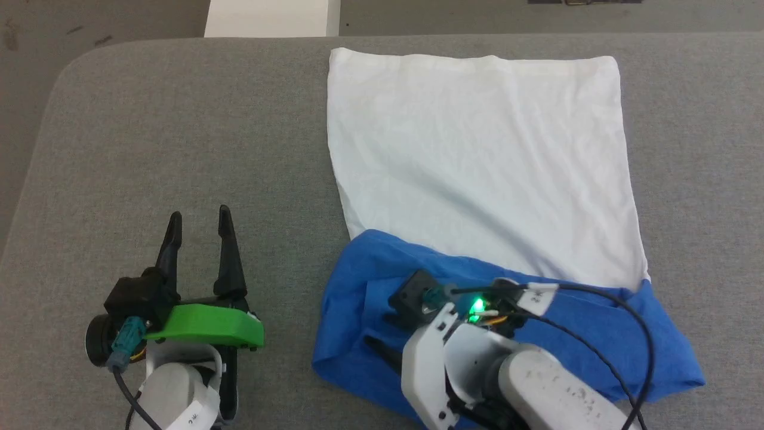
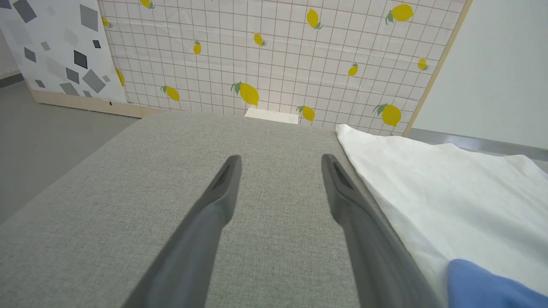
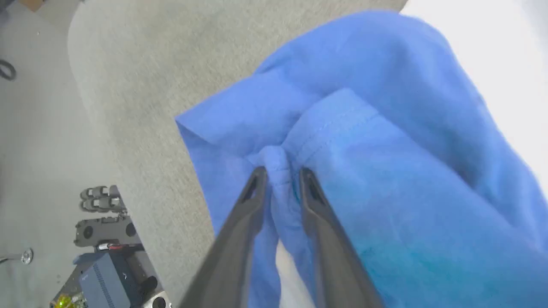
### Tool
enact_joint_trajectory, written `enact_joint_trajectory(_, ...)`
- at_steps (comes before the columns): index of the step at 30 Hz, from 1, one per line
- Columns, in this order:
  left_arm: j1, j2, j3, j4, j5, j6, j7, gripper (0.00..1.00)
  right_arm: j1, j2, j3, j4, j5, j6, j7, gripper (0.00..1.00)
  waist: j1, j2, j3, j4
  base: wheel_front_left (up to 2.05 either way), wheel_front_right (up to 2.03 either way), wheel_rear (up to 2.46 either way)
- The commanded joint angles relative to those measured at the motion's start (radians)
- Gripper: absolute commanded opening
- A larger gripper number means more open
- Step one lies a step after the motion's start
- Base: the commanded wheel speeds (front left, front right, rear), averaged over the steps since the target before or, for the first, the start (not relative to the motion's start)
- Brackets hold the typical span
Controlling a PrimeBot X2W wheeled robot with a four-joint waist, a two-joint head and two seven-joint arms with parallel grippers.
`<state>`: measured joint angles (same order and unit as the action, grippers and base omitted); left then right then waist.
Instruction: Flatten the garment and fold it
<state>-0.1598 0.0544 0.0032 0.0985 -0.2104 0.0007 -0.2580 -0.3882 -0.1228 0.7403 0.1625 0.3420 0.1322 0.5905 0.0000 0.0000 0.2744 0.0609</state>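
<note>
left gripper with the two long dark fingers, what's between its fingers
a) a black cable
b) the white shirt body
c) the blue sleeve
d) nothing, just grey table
d: the left gripper stands wide open over the bare grey cloth-covered table, and the white-bodied, blue-sleeved soft shirt lies off to its right, outside the fingers.

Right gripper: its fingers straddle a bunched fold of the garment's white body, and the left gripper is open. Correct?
No: the right wrist view shows the right gripper straddling a blue, not white, fold of the garment. The left gripper is open.
</note>
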Motion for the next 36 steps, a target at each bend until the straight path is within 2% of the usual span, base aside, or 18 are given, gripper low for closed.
enact_joint_trajectory(1, -0.008, -0.004, -0.001, 0.004, 0.002, -0.004, -0.004, 1.00, -0.002, 0.007, -0.032, -0.034, 0.026, -0.002, -0.041, 1.00, 0.0000, 0.0000, -0.011, -0.013, 0.00, 0.00, 0.00)
enact_joint_trajectory(6, -0.008, 0.001, -0.005, 0.017, 0.014, -0.028, -0.004, 1.00, 0.042, 0.032, -0.212, -0.209, 0.047, -0.002, -0.259, 1.00, 0.0000, 0.0000, -0.024, -0.053, 0.00, 0.00, 0.00)
enact_joint_trajectory(11, -0.056, 0.029, -0.024, 0.045, 0.016, -0.059, 0.008, 1.00, 0.113, 0.046, -0.422, -0.356, -0.005, -0.002, -0.444, 1.00, 0.0000, 0.0000, -0.020, -0.103, 0.00, 0.00, 0.00)
enact_joint_trajectory(15, -0.148, 0.070, -0.050, 0.056, 0.014, -0.088, 0.087, 1.00, 0.176, 0.057, -0.568, -0.416, -0.055, -0.002, -0.539, 1.00, 0.0000, 0.0000, 0.006, -0.153, 0.00, 0.00, 0.00)
enact_joint_trajectory(20, -0.337, 0.145, -0.068, 0.083, -0.012, -0.112, 0.271, 1.00, 0.223, 0.066, -0.695, -0.417, -0.108, -0.002, -0.588, 1.00, 0.0000, 0.0000, 0.086, -0.223, 0.00, 0.00, 0.00)
enact_joint_trajectory(24, -0.516, 0.209, -0.079, 0.139, -0.050, -0.122, 0.463, 1.00, 0.221, 0.070, -0.721, -0.404, -0.101, -0.002, -0.605, 1.00, 0.0000, 0.0000, 0.161, -0.277, 0.00, 0.00, 0.00)
enact_joint_trajectory(29, -0.714, 0.307, -0.120, 0.207, -0.048, -0.127, 0.725, 1.00, 0.188, 0.072, -0.697, -0.383, -0.066, -0.002, -0.630, 1.00, 0.0000, 0.0000, 0.253, -0.349, 0.00, 0.00, 0.00)
enact_joint_trajectory(32, -0.796, 0.344, -0.126, 0.228, -0.058, -0.128, 0.856, 1.00, 0.162, 0.072, -0.677, -0.364, -0.036, -0.002, -0.654, 1.00, 0.0000, 0.0000, 0.295, -0.384, 0.00, 0.00, 0.00)
enact_joint_trajectory(36, -0.875, 0.384, -0.111, 0.239, -0.051, -0.090, 1.003, 1.00, 0.137, 0.072, -0.647, -0.339, -0.005, -0.002, -0.682, 1.00, 0.0000, 0.0000, 0.340, -0.423, 0.00, 0.00, 0.00)
